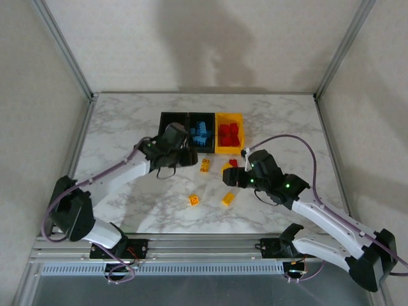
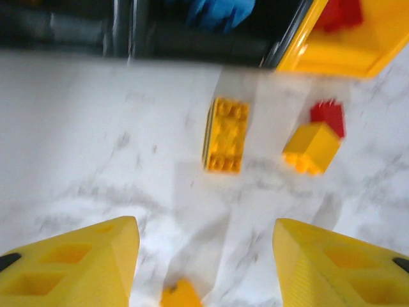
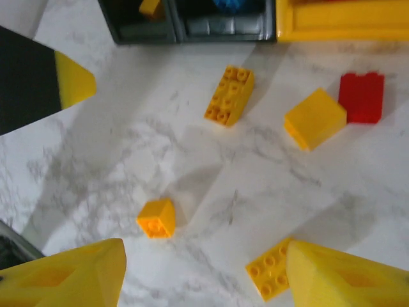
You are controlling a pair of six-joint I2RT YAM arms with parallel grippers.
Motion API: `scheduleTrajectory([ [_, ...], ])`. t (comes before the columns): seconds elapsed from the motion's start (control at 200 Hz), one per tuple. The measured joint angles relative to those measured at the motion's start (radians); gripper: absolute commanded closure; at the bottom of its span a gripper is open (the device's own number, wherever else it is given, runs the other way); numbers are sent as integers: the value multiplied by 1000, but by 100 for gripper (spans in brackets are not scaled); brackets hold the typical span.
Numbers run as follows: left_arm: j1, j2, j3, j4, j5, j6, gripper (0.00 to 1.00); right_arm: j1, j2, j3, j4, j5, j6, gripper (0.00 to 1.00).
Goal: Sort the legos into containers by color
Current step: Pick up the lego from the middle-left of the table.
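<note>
Broadly, the hazards run from left to right. Left gripper [image 2: 204,256], jaws parted and empty, hangs well above the marble in front of the left black bin [image 1: 169,120], towards the worktop's [image 1: 121,127] far edge. The long yellow brick [image 2: 225,134] lies just ahead of it, and a descent off its centre-line would probably shove it against the bin fronts instead of seating it between the fingers [image 2: 83,268]. Further right, a yellow block [image 2: 312,147] sits just beside a red brick [image 2: 329,115], so a grasp on either could drag its neighbour or carry both into the wrong bin. Right gripper [image 3: 204,272], likewise parted and empty, hovers over mid-worktop between a small yellow brick [image 3: 157,217] and a studded yellow brick [image 3: 276,275]. Closing here would meet only air. Both arms work over one small patch, so contact between them is the chief risk. Surroundings: the left bin holds a yellow piece [image 3: 150,6], the middle bin [image 1: 201,115] holds blue legos [image 1: 201,135], and the yellow bin [image 1: 229,115] holds red legos [image 1: 229,134]. Five loose pieces lie on the marble in front of the row, and each arm is the only obstacle to the other.
</note>
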Motion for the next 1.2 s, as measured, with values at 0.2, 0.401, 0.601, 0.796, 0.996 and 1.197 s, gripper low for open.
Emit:
scheduleTrajectory([
  [0.2,-100,-85,-162,27,10,-129,35,98,-10,-70,-51,3,44,33],
  [0.401,-175,-55,-210,67,10,-217,30,106,-34,-118,-55,8,84,34],
  [0.601,-227,58,-210,113,2,-265,28,107,-42,-124,-49,9,94,34],
  [0.796,-257,166,-187,117,-13,-282,35,107,-64,-138,-49,21,108,34],
  [0.996,-266,217,-150,98,-42,-280,71,107,-81,-147,-48,34,115,34],
  [1.197,-266,223,-117,94,-58,-269,77,107,-80,-147,-38,35,115,34],
])
